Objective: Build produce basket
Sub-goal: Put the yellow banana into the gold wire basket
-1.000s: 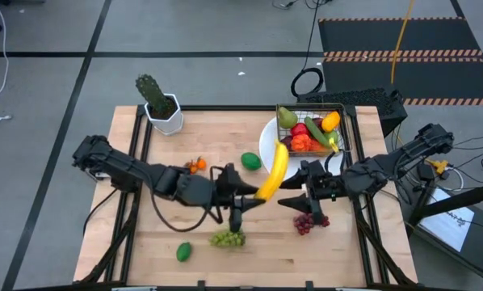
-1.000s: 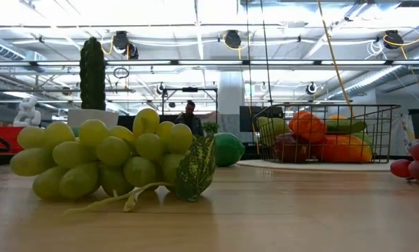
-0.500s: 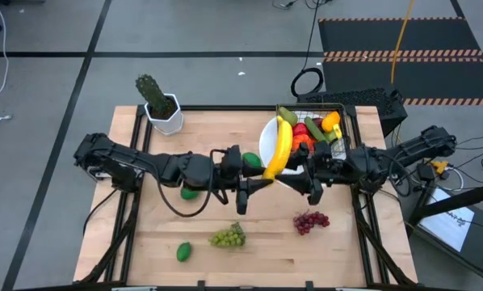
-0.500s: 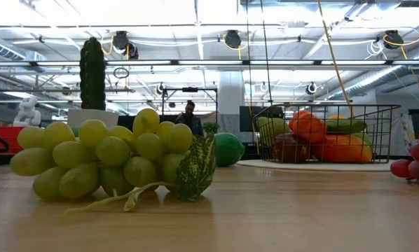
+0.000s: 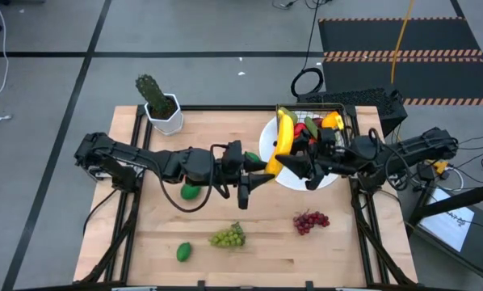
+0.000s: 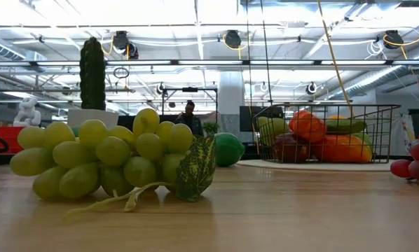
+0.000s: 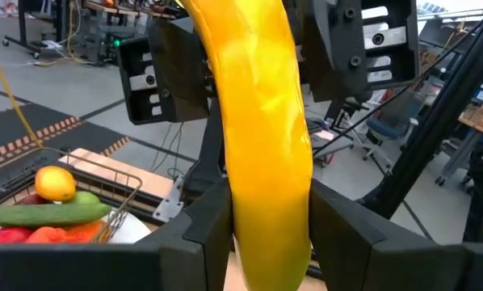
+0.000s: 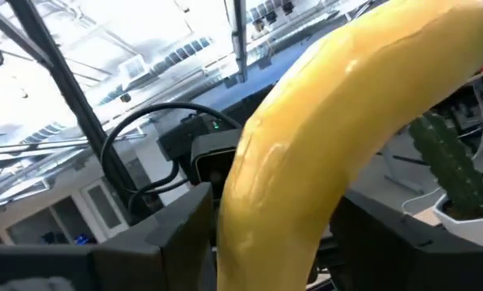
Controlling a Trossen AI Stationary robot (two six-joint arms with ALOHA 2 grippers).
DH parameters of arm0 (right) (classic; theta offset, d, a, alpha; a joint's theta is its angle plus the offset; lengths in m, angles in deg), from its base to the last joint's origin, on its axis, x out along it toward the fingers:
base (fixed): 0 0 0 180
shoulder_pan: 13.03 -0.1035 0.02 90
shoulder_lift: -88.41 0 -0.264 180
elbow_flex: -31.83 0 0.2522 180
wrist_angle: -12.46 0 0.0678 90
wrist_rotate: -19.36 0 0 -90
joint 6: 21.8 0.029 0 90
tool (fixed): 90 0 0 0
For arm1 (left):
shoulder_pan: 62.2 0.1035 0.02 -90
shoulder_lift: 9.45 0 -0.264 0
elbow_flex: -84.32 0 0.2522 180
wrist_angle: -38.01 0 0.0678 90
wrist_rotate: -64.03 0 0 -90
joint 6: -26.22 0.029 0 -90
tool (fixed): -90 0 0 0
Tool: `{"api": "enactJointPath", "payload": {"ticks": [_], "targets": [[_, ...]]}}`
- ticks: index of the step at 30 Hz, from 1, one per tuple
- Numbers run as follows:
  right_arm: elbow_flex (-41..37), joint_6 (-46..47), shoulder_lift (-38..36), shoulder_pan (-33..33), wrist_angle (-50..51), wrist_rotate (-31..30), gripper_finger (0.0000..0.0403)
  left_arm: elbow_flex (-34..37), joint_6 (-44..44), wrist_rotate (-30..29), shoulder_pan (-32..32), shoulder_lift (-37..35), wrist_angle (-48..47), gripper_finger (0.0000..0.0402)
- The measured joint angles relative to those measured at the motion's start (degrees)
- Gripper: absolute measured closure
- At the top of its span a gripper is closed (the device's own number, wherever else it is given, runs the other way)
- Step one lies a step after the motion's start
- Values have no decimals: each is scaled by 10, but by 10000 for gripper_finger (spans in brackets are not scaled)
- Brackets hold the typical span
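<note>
Only the left gripper [image 5: 267,171] is clamped on the banana [image 5: 282,137], now held nearly still in the air, with the right gripper closing around it to take it over.

One banana [image 5: 282,137] hangs above the surface [image 5: 258,267] toward 2 o'clock. Three limes show: one [image 5: 183,251] at 7 o'clock, one [image 5: 191,191] half hidden near 9 o'clock, and one [image 5: 249,158] near the middle. There are two bunches of grapes: one green bunch [image 5: 228,237] at 6 o'clock and one purple bunch [image 5: 309,220] at 5 o'clock. One basket [image 5: 341,111] sits at 1 o'clock, beside one white plate [image 5: 266,144]. In the basket, one cucumber [image 6: 346,126] and one pear [image 6: 269,126] can be told; the rest cannot be counted. One potted cactus [image 5: 154,97] stands at 11 o'clock.
</note>
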Motion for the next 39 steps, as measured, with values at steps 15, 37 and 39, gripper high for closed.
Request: {"api": "enactJointPath", "payload": {"ticks": [15, 37, 39], "targets": [[0, -4, 0, 1, -2, 8, 260, 0, 17, -16, 2, -3, -15, 226], [0, -292, -50, 8, 28, -25, 260, 0, -85, -7, 22, -132, -414, 131], [0, -334, -50, 8, 29, -25, 260, 0, -92, -3, 22, -134, -427, 131]]}}
